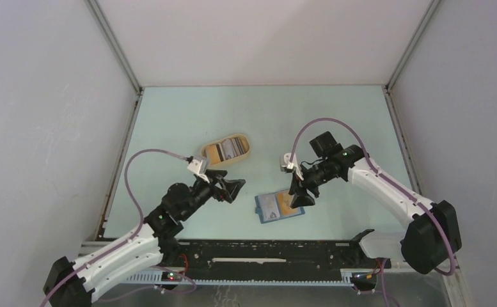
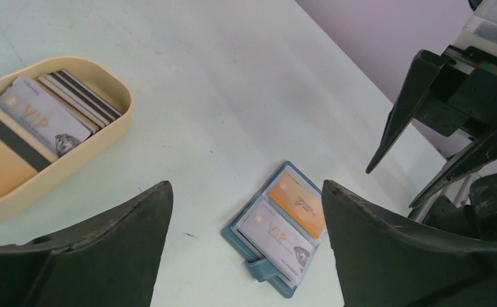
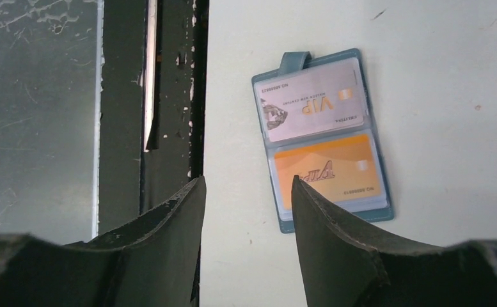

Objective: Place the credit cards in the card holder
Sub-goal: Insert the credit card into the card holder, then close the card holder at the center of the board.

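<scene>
The card holder (image 3: 323, 135) lies flat and open just ahead of the right gripper (image 3: 247, 182), a little to one side, its long axis running straight away from those jaws, which stand parted and empty. The left gripper (image 2: 245, 185), jaws wide and empty too, is farther from it but nearer the tan tray (image 2: 121, 121) off to its left, where the loose credit cards (image 2: 41, 118) sit. The holder shows a silver card (image 3: 309, 105) marked "VIP" and an orange card (image 3: 327, 169) that seems to read the same; I can't make out the small print.
</scene>
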Robot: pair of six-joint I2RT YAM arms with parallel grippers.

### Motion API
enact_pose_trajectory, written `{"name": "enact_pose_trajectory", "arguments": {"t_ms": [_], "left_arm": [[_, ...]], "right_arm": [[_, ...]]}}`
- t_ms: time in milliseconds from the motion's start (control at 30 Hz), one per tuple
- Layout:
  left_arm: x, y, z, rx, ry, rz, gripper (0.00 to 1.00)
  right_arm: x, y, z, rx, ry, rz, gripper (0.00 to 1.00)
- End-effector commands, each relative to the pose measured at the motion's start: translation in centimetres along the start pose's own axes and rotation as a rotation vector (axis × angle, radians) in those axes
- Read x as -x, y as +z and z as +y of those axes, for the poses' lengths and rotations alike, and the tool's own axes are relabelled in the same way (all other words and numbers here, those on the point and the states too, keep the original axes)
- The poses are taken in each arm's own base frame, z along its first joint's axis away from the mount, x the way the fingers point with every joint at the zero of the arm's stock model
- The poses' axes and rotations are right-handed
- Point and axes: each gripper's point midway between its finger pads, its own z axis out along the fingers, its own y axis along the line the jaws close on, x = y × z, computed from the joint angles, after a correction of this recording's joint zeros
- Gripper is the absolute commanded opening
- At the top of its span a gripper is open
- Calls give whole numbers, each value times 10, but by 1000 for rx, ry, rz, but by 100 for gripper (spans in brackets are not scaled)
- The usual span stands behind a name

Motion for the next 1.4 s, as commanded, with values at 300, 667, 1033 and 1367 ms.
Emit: {"name": "enact_pose_trajectory", "arguments": {"t_ms": [300, 667, 1033, 1367], "left_arm": [[-49, 0, 0, -170, 211, 32, 100], [-71, -4, 2, -252, 427, 47, 100], [-90, 4, -1, -303, 592, 106, 95], [-101, 19, 3, -318, 705, 172, 89]], "right_arm": [[0, -1, -7, 2, 6, 30, 62], [-9, 1, -13, -6, 35, 60, 62], [-13, -3, -23, -23, 114, 48, 61], [-26, 0, -39, -5, 288, 84, 52]]}}
